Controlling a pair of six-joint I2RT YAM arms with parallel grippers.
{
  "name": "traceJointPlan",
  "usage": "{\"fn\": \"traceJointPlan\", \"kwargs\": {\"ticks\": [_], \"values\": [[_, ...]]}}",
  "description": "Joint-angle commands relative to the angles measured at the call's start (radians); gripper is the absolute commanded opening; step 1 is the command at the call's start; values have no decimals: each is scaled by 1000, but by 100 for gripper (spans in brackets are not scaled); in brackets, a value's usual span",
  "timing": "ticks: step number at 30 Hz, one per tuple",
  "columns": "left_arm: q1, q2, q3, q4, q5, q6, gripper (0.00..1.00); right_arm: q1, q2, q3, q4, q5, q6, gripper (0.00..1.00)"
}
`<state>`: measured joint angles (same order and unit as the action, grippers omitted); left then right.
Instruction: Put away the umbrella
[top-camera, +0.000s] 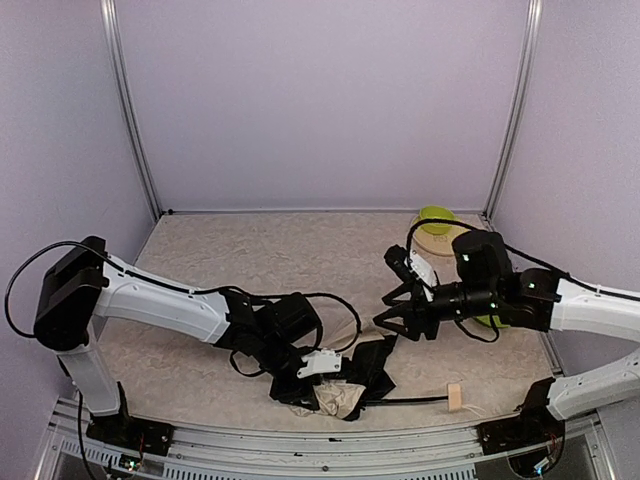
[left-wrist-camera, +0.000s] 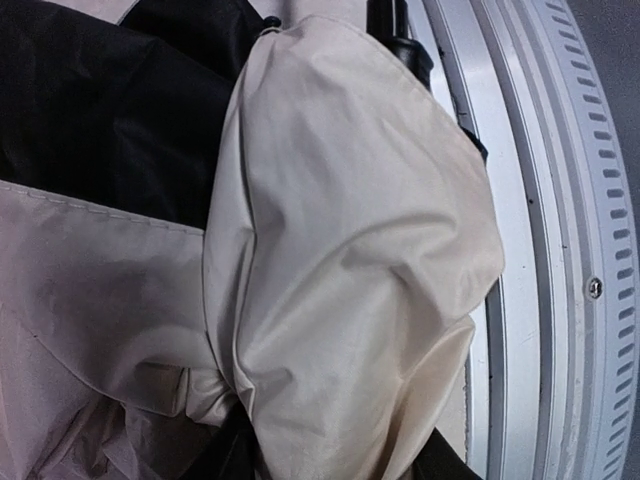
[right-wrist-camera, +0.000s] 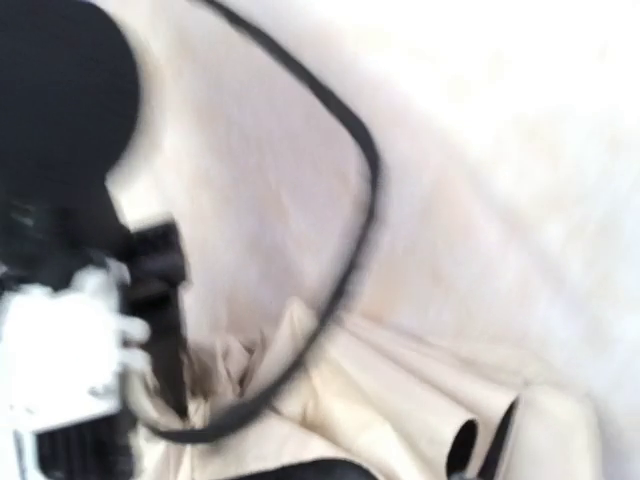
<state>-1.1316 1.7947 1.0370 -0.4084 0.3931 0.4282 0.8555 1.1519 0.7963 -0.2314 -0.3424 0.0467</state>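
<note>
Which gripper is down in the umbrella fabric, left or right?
Left gripper: pressed into the cream umbrella at the table's near edge. Right gripper hangs farther back, open and holding nothing.

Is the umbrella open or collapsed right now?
Collapsed but loose: the umbrella lies as crumpled fabric on the table, its shaft and handle sticking out.

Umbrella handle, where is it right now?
Top view: the handle lies at the table's near edge, right of centre, on the end of the black shaft poking rightward out of the crumpled fabric.
</note>
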Motion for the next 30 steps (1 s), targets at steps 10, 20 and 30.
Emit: {"fn": "traceJointPlan", "kwargs": {"ticks": [10,20,30], "values": [[21,45,70,-222,-84,-227,41,556,12,-192,233,545,-423,55],[39,78,83,-205,-34,-197,41,724,199,-201,366,715,-592,71],[53,97,87,-220,12,-172,41,692,355,-223,539,906,-705,78]]}}
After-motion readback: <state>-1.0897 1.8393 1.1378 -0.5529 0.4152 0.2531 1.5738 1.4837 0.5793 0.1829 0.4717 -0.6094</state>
